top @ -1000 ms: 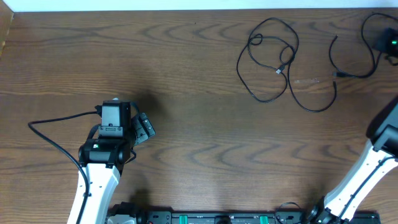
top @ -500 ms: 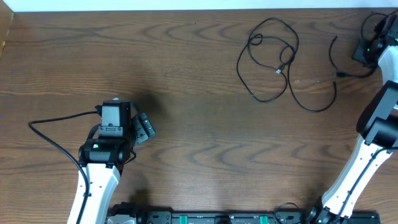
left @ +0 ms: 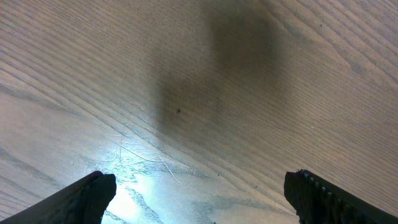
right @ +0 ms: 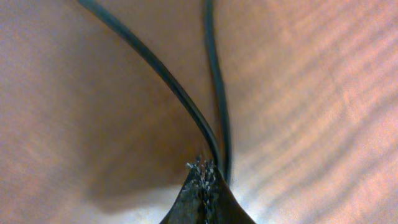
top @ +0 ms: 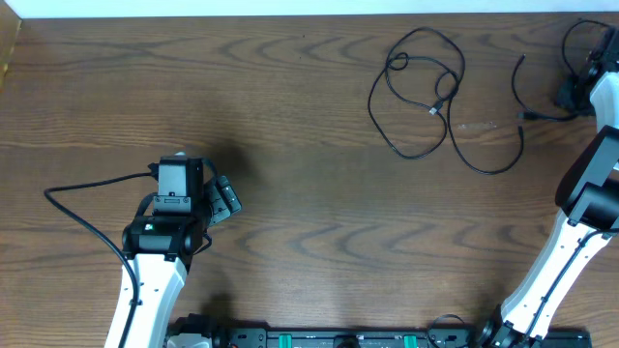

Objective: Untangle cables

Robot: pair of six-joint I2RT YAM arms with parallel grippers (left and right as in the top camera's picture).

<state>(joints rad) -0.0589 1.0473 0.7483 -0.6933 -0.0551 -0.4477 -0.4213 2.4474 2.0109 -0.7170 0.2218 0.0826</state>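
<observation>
Black cables lie at the table's far right. One (top: 418, 89) forms tangled loops. A second black cable (top: 523, 89) runs to my right gripper (top: 570, 96) by the right edge. In the right wrist view the right gripper (right: 205, 175) has its fingertips pressed together with two black cable strands (right: 163, 73) running into them. My left gripper (top: 225, 198) is open and empty over bare wood at the left, with its fingers (left: 93, 194) wide apart in the left wrist view. I cannot make out a white cable; only a faint pale streak (top: 477, 125) shows.
The left arm's own thick black cord (top: 85, 198) loops out to its left. The table's back edge (top: 290, 14) runs along the top. The right arm's white links (top: 571, 251) cross the lower right corner.
My right gripper moved toward me and slightly left, and down onto the right-hand black cable. The left arm has not moved.
</observation>
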